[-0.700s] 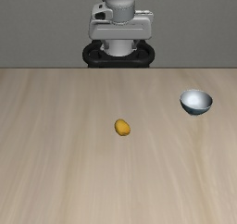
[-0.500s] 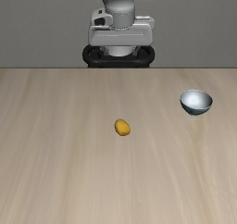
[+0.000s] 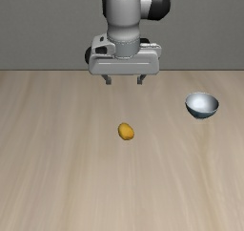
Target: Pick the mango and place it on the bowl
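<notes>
Hanging my pincer (image 3: pixel 125 80) over the desk (image 3: pixel 48 168), I see its fingers spread wide, holding nothing. The mango (image 3: pixel 126 132) lies out in front of the pincer, not touched yet. The bowl (image 3: pixel 201 105) waits farther off, toward the exterior view's right. Nothing is done yet

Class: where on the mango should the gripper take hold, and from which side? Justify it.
Probably across the mango's short middle, coming straight down from above. It lies alone on the table, a small oval with both sides free, and the open gripper points downward.
</notes>
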You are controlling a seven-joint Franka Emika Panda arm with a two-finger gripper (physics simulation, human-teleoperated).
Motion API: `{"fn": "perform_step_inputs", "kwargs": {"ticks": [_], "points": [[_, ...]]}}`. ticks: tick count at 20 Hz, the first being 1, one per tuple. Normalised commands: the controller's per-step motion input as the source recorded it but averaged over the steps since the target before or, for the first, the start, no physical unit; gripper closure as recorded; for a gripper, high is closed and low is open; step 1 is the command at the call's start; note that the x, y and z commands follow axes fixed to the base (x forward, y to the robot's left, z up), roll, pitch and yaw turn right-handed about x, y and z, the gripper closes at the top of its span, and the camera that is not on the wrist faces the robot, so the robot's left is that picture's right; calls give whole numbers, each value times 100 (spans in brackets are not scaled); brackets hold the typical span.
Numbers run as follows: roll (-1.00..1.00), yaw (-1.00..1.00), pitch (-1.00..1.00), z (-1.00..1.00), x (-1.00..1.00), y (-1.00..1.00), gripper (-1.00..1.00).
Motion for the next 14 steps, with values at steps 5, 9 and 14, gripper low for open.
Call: {"fn": "perform_step_inputs", "kwargs": {"ticks": [5,9,14], "points": [[0,0,0,-100,0,0,-100],[0,0,0,-100,0,0,-100],[0,0,0,-100,0,0,-100]]}}
